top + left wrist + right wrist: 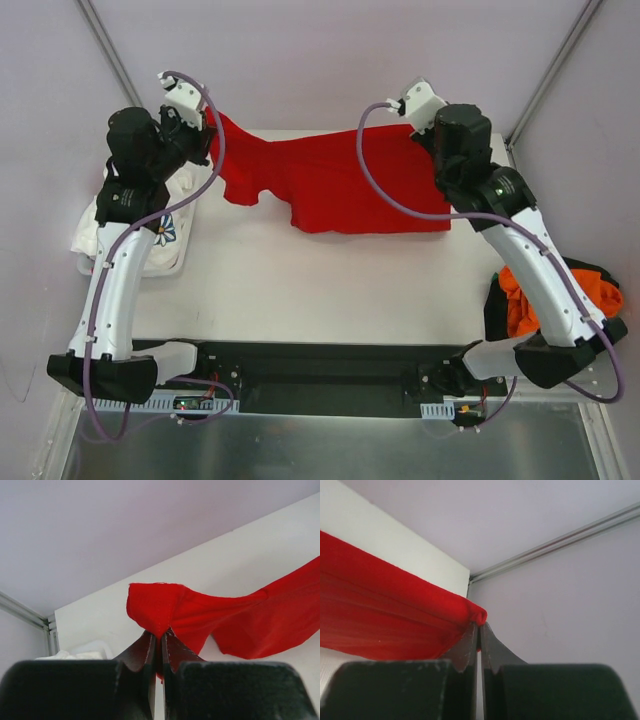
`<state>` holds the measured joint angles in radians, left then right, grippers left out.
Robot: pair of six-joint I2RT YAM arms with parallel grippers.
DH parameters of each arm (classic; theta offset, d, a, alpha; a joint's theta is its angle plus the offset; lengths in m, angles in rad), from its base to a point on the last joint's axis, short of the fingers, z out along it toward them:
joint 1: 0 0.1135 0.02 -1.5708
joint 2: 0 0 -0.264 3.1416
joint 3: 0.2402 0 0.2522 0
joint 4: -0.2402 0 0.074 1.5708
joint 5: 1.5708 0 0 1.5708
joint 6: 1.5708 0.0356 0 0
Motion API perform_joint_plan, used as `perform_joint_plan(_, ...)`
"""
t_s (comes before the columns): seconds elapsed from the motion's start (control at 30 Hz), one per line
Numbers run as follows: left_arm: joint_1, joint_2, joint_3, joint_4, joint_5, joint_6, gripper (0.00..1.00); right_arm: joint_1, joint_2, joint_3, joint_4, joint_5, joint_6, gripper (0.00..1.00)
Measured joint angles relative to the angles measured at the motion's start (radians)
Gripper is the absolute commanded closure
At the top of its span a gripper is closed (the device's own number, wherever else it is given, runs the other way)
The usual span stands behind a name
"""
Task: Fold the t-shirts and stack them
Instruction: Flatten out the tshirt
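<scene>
A: Item: red t-shirt (340, 185). Where is it lying?
B: Hanging along the table's (300, 290) far edge, long axis running side to side. The left gripper (160, 636) is pinching its left corner, the right gripper (479, 626) its right corner; both equally near.
</scene>
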<state>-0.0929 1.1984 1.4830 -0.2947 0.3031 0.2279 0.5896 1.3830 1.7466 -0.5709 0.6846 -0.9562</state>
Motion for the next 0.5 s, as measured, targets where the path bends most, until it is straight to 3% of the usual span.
perform_joint_plan(0.5, -0.012, -0.1, 0.156, 0.003, -0.012, -0.021, 1.0, 0.013, -0.177, 0.042, 0.137, 0.0, -0.106, 0.99)
